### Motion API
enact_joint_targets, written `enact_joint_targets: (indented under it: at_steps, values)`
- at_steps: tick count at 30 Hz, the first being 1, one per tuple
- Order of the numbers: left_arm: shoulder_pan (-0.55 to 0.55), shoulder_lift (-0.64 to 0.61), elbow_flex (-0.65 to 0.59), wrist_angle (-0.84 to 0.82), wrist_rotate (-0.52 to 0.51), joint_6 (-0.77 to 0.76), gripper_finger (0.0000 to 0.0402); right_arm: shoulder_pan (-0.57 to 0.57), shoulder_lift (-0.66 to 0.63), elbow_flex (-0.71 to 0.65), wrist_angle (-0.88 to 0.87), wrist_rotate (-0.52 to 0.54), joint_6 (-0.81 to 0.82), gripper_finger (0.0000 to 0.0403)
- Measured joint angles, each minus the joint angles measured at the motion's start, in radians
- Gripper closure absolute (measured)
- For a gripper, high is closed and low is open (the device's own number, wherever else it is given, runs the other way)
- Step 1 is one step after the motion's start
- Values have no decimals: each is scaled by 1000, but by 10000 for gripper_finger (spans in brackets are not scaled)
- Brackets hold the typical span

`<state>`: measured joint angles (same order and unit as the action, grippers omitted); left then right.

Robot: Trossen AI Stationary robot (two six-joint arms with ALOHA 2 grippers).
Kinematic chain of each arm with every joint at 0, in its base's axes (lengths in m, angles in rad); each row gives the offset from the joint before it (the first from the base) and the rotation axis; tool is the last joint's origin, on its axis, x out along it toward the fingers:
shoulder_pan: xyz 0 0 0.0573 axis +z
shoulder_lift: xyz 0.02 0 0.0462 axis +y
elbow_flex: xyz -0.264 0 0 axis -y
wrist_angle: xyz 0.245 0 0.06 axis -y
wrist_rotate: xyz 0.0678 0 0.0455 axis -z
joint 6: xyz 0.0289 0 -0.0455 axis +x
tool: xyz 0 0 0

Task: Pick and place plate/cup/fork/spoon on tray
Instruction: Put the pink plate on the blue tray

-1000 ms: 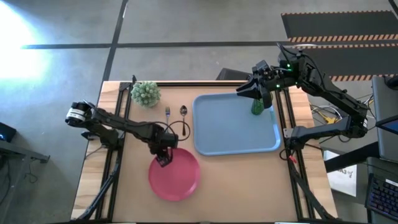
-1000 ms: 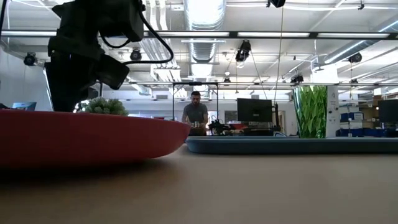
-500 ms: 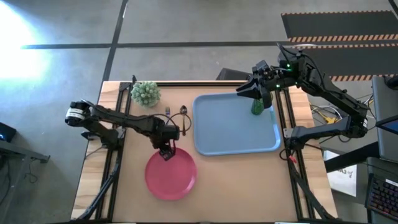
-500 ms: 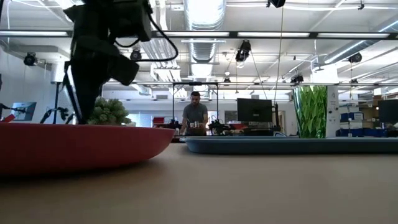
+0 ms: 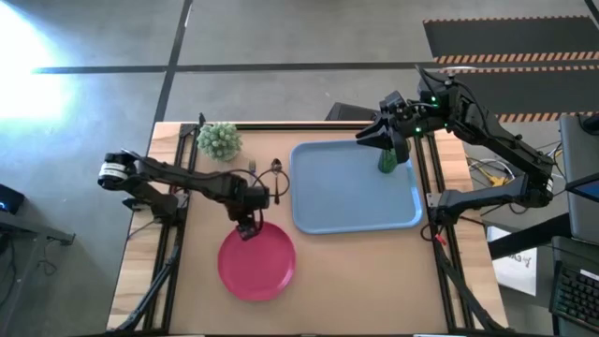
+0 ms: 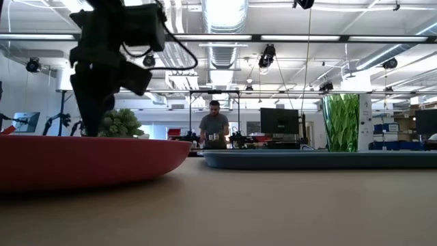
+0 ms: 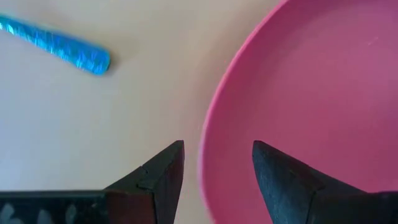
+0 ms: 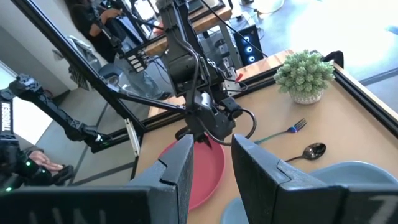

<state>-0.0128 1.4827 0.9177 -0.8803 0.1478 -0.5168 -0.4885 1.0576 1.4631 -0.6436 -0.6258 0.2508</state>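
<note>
The pink plate point(image 5: 256, 264) lies flat on the table near its front and also shows in the low view point(image 6: 89, 160). My left gripper point(image 5: 246, 227) is open at the plate's far rim point(image 7: 208, 155), one finger outside the rim and one over the plate. The green cup point(image 5: 387, 161) stands upright in the far right corner of the light blue tray point(image 5: 354, 201). My right gripper point(image 5: 367, 139) is open and empty, just above and to the far left of the cup. The fork point(image 5: 253, 169) and the spoon point(image 5: 276, 167) lie on the table left of the tray.
A fuzzy green plant point(image 5: 219, 140) stands at the table's far left. Black frame rails run along the table's left and right sides point(image 5: 426, 178). Bare wood lies in front of the tray point(image 5: 374, 271). A person point(image 6: 215, 126) is in the room behind.
My left gripper has moved toward the table's far edge, from over the plate to its far rim. The plate has slid a little toward the table's left edge and its rim sits lower in the low view. My right arm has kept still.
</note>
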Motion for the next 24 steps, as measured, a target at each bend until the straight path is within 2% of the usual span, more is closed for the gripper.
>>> enact_joint_targets:
  at_steps: [13, 24]
  values:
    - [0, 1, -58, 12, 62, 1, 228, 0, 0, 0, -2, 0, 0, 305]
    - [-1, 6, -61, 119, 94, 0, 228, 0, 0, -2, -3, 0, 0, 305]
